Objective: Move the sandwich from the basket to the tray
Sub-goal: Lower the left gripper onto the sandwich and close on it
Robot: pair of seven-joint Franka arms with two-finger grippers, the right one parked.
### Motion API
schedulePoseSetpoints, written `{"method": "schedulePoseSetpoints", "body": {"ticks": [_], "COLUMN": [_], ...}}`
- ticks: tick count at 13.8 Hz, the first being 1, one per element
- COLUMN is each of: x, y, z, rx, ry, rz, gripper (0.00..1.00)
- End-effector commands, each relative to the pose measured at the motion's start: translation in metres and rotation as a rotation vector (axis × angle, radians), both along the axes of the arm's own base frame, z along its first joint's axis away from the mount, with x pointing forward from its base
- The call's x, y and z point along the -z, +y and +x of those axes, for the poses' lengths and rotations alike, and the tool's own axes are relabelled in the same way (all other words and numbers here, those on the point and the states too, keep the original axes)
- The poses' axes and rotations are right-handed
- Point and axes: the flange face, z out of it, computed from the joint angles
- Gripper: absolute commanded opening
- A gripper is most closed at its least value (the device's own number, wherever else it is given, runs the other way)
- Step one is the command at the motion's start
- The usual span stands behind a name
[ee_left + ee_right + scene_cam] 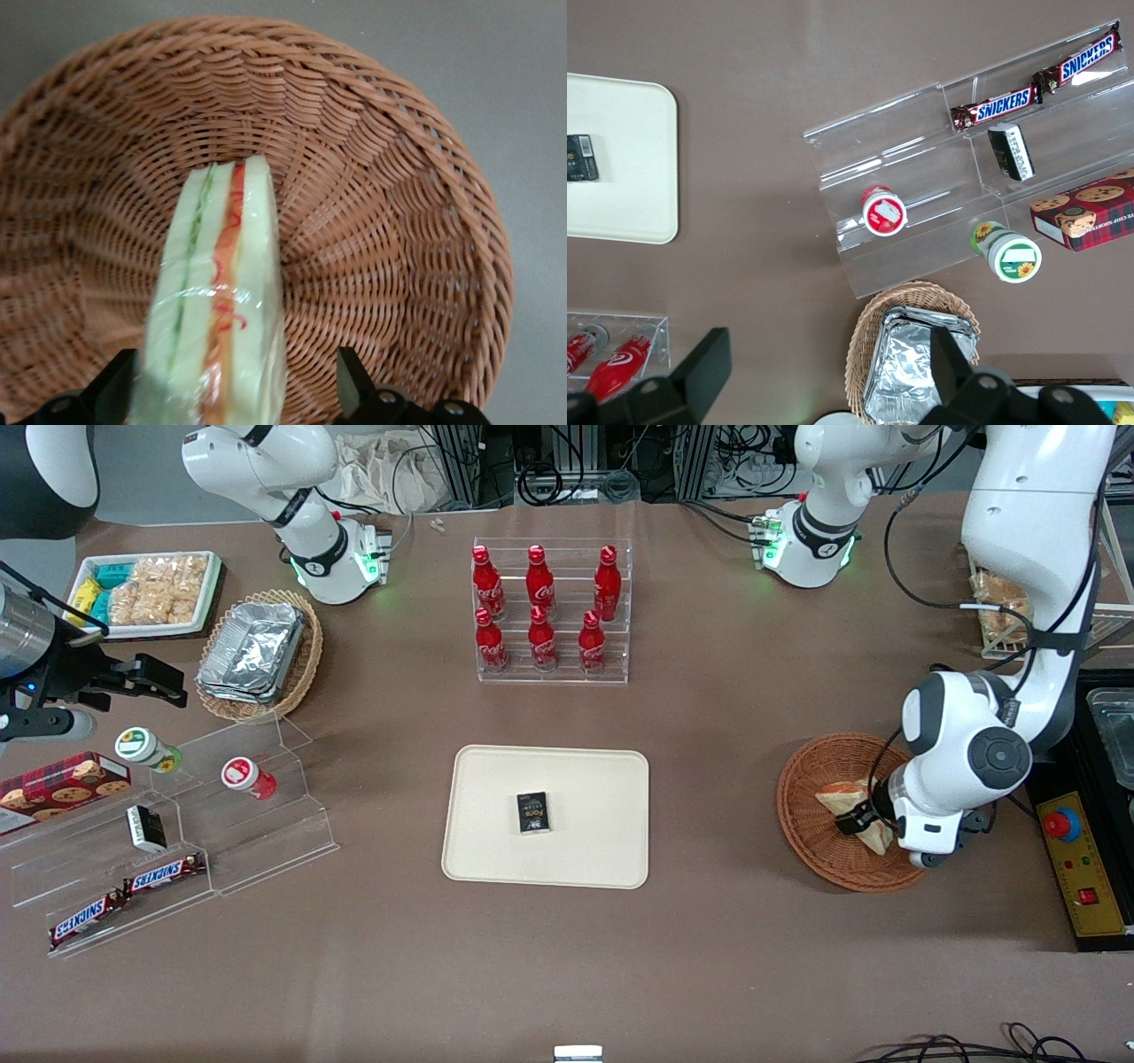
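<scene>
On a brown tabletop (709, 957), the working arm's hand (858, 821) is lowered into a round reddish-brown wicker basket (806, 841) that sits toward the working arm's end of the tabletop. In the wrist view the hand's two dark fingers (354, 381) are spread apart, one on each side of the sandwich (221, 301), with a clear gap on one side, so they straddle it and do not appear to pinch it yet. The sandwich is a plastic-wrapped wedge of pale bread standing on edge in the basket, its red-orange and green filling facing up toward the camera; this upright pose gives the fingers two flat bread faces to close on. The step in hand looks like the grasp itself, with the lift and carry not yet done. Well apart from the basket, near the middle of the tabletop, lies the cream rectangular tray (496, 841), the place for the sandwich; a small dark packet (533, 813) already rests at its centre, so bare tray around it would suit best. Farther from the front camera stands a clear rack of red bottles (551, 613).
</scene>
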Motion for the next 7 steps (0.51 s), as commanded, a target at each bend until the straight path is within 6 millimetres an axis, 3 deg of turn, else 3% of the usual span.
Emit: {"method": "schedulePoseSetpoints", "body": {"ticks": [1, 3, 6, 7], "x": [0.013, 0.007, -0.001, -0.018], "y": [-0.004, -0.004, -0.005, -0.004], "z": [0.004, 0.007, 0.007, 0.007], "rx": [-0.079, -0.112, -0.092, -0.071], "ry": [-0.027, -0.033, -0.026, -0.011], "rz": [0.004, 0.007, 0.013, 0.022], "gripper": [0.93, 0.00, 0.00, 0.00]}}
